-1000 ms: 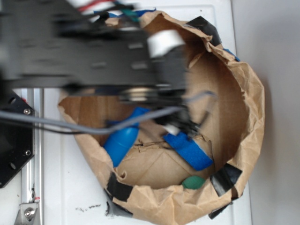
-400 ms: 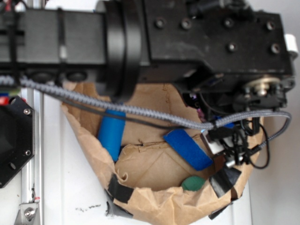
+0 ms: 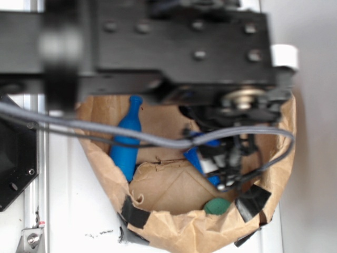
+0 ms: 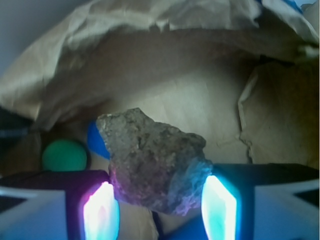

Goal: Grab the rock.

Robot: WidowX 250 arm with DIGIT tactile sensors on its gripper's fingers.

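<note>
- White surface [image 3: 68,211] carries a crumpled paper bag [image 3: 174,232], taped at the rim.
- Nearest in wrist view: hand [image 4: 160,205] w/ fingers [image 4: 220,205] either side of the rock [image 4: 152,160], pinching it.
- Rock looks raised off bag floor; grab seems done, maybe lift-out left.
- Behind it: green ball [image 4: 64,155], bag wall.
- Arm [image 3: 158,47] reaches across over bag, wrist pointing down inside.

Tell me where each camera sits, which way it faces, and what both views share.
Exterior: overhead, looking straight down into the brown paper bag; the black arm crosses the top and hides the rock; the gripper hangs inside the bag.
Wrist: mounted at the gripper, looking past its lit fingers at the rock held between them.
Shared: the bag, the green rounded object and the gripper.
</note>
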